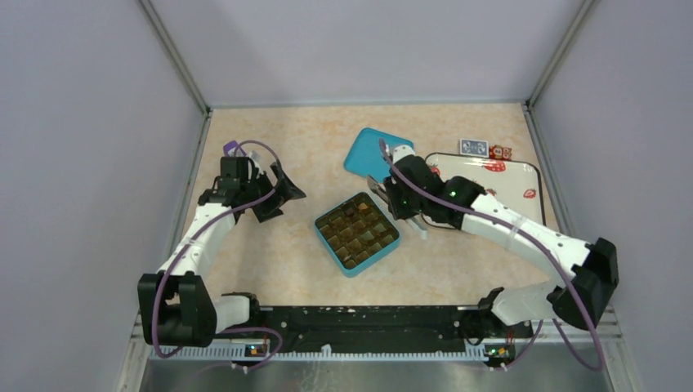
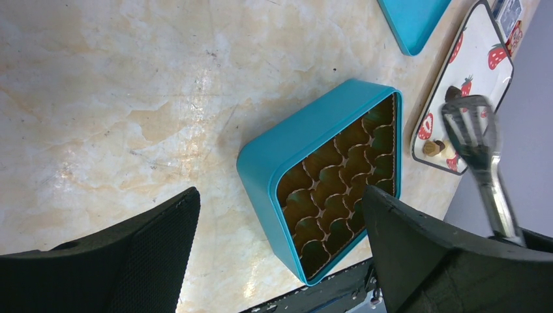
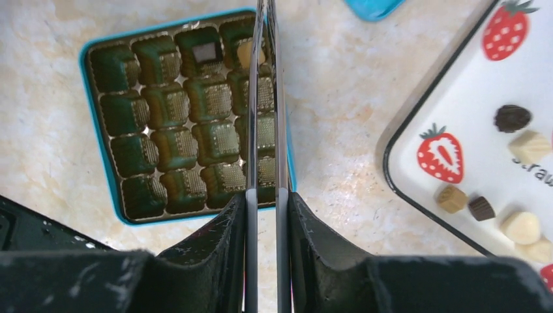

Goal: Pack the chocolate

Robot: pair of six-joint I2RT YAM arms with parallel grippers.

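Judging by the box (image 3: 130, 153), we reckon the packing has barely begun; two pieces sit in its far row, a dark square (image 3: 207, 52) and a tan one (image 3: 242, 53) half hidden behind the tongs (image 3: 264, 117); every other cell looks bare. Most of the chocolate (image 3: 451, 199) lies loose on the tray (image 3: 469, 85), six pieces by our count, dark, tan and cream; those are left to move, and the lid (image 1: 376, 153) lies apart on the table, so closing is left too.

The right gripper (image 3: 264, 205) is clenched on the tongs, whose arms reach out over the box; their tips run off the right wrist view, so we cannot tell whether they carry a piece. The left gripper (image 1: 278, 196) hangs spread wide and holds nothing, well left of the box.

Only the right wrist view lets us count filled cells and loose pieces; the left wrist view looks into the box from low at the side, where no piece in it shows, though it catches the tongs' slotted head over the tray; only the top view shows both arms and the lid together.
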